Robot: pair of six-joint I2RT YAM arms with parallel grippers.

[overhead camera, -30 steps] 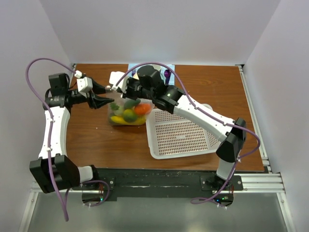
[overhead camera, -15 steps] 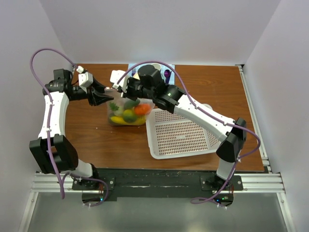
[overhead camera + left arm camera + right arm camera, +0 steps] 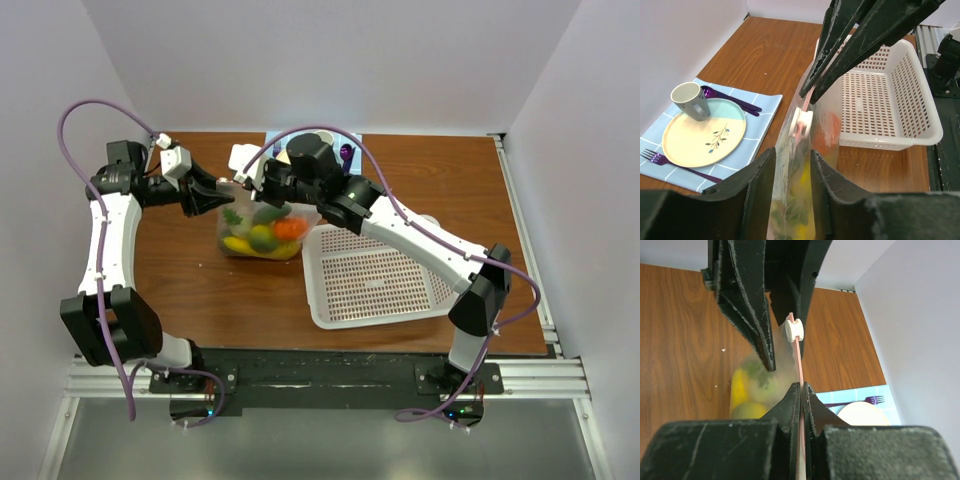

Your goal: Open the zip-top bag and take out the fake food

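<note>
- The zip-top bag [image 3: 262,228] stands on the bench [image 3: 190,270] between the two arms, just beside the far left corner of the white perforated basket [image 3: 380,280]. Its top edge is held up and its bottom rests on the wood.
- All the fake food [image 3: 266,236] is inside it: an orange piece, a green piece and yellow pieces low in the bag. None of it lies outside.
- The pink zipper strip [image 3: 800,360] runs along the top edge and carries the white slider [image 3: 801,122]. I cannot tell how far the zipper is open.
- The right jaws are pressed together on this strip, a little away from the slider, and they hold the edge up.
- The left jaws are narrow but not together. They stand on both sides of the upper part of the bag, close by the slider. In the right wrist view one finger has a gap to the strip, so I judge that they have no hold yet.
- The film looks thin, soft and probably slippery, so it will fold instead of pushing back. The food seems light and hard, but it can roll and pull the bag down.
- The strip is the stiffest part and the best place to grip. The slider is small, and jaws that do not meet it squarely may slip off.
- The plate [image 3: 704,132] and the cup [image 3: 689,100] on the blue placemat [image 3: 760,107] lie apart from the bag, at the far edge of the bench.
</note>
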